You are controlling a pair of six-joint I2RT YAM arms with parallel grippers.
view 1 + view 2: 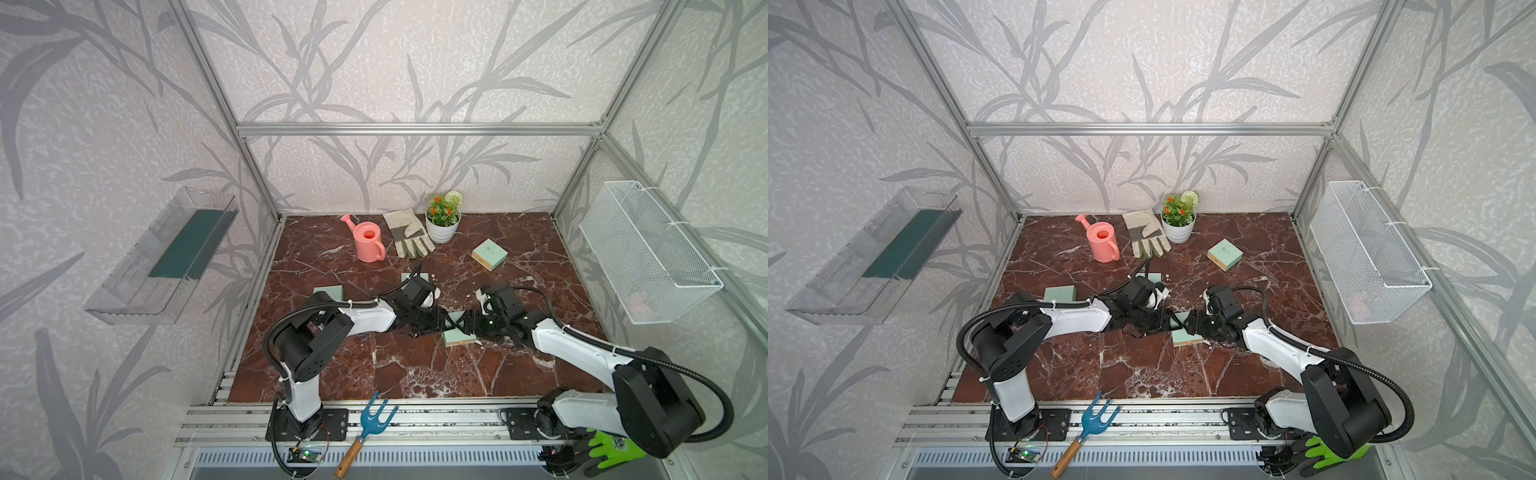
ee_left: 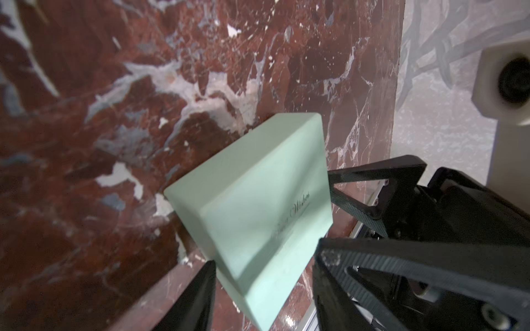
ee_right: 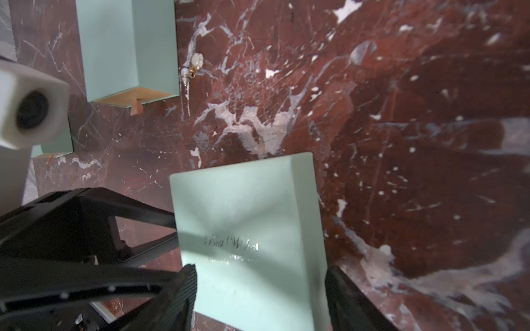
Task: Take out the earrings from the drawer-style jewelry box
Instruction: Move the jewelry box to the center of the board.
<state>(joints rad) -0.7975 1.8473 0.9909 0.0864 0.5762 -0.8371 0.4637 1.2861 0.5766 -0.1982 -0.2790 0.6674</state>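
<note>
Count: four mint jewelry boxes sat on the marble table (image 1: 415, 365): middle box (image 1: 457, 337), rear box (image 1: 409, 277), left box (image 1: 328, 291), back-right box (image 1: 489, 254). Earrings (image 3: 193, 67): two pale bead pieces made out, touching, with a small gold bit between them. The exact count was uncertain.

Position: the earrings lay on bare marble, outside every box, just beside the rear box's side wall. The cluster's long axis ran roughly along that wall, slightly slanted. The rear box showed a tan drawer front with an orange pull tab (image 3: 137, 107).

Middle box: script-printed lid faced up. In both top views its tan drawer edge faced the robot's side.

Right gripper (image 3: 261, 275): fingers straddled the middle box, partly open, not pinching it. Left gripper (image 2: 265, 255): fingers straddled the same box from the opposite side. Whether they pressed on it could not be told.

Obstructions: the left arm's wrist covered part of the rear box in both top views. Both claws crowded the middle box, apart from the earrings.

Also noted, one each:
- pink watering can (image 1: 368, 241)
- work glove (image 1: 407, 235)
- potted plant (image 1: 442, 226)
- hand rake (image 1: 370, 424)
- green glove (image 1: 611, 451)
- wire basket (image 1: 648, 253)
- clear shelf (image 1: 162, 257)
</note>
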